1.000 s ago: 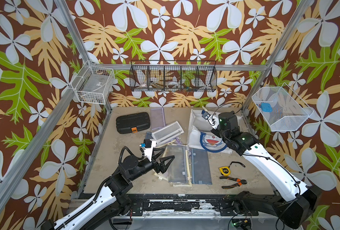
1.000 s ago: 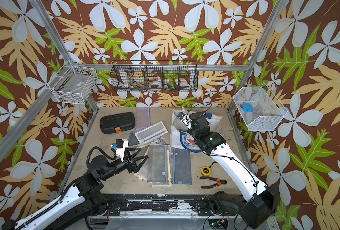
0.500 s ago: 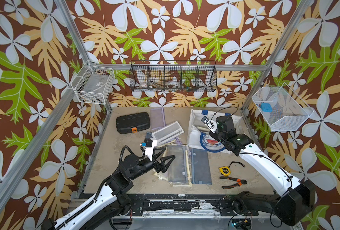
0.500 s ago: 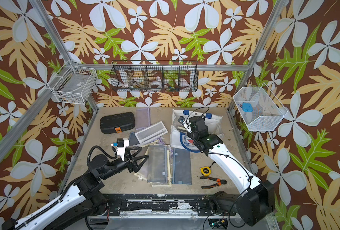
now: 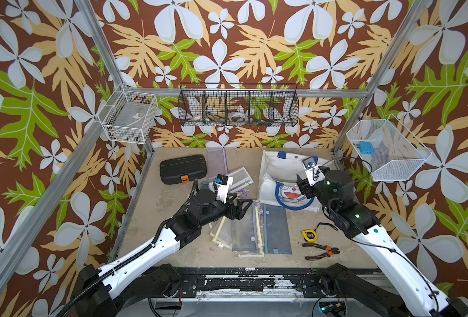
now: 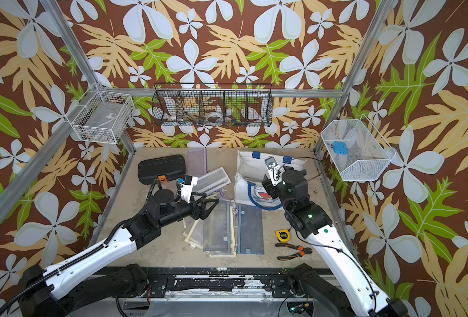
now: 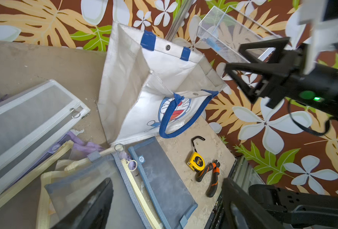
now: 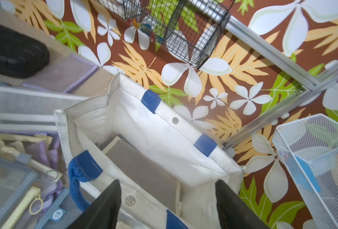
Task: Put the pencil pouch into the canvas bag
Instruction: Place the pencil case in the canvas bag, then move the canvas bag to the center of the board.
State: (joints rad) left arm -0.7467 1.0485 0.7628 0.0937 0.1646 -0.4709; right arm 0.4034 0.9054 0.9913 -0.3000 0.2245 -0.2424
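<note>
The canvas bag [image 5: 279,167] [image 6: 248,164] stands at the back right with its mouth open, and its near blue handle hangs over the cartoon face [image 7: 176,111]. Inside it lies a grey pencil pouch [image 8: 144,168] with cream trim. My right gripper [image 5: 300,186] [image 8: 168,206] is open above the bag's near rim, holding nothing. My left gripper [image 5: 248,207] [image 7: 164,208] is open and empty, high over several mesh pouches mid-table: a grey-blue pouch [image 5: 242,230] and a blue pouch [image 5: 276,230].
A black plastic case [image 5: 183,168], a purple pouch [image 5: 216,159] and a white mesh pouch [image 5: 239,178] lie at the back left. A yellow tape measure [image 5: 309,235] and pliers [image 5: 320,251] sit front right. Wire baskets hang on the walls.
My right gripper went from shut to open and drew back from over the bag toward its front rim. The left arm has moved a little forward.
</note>
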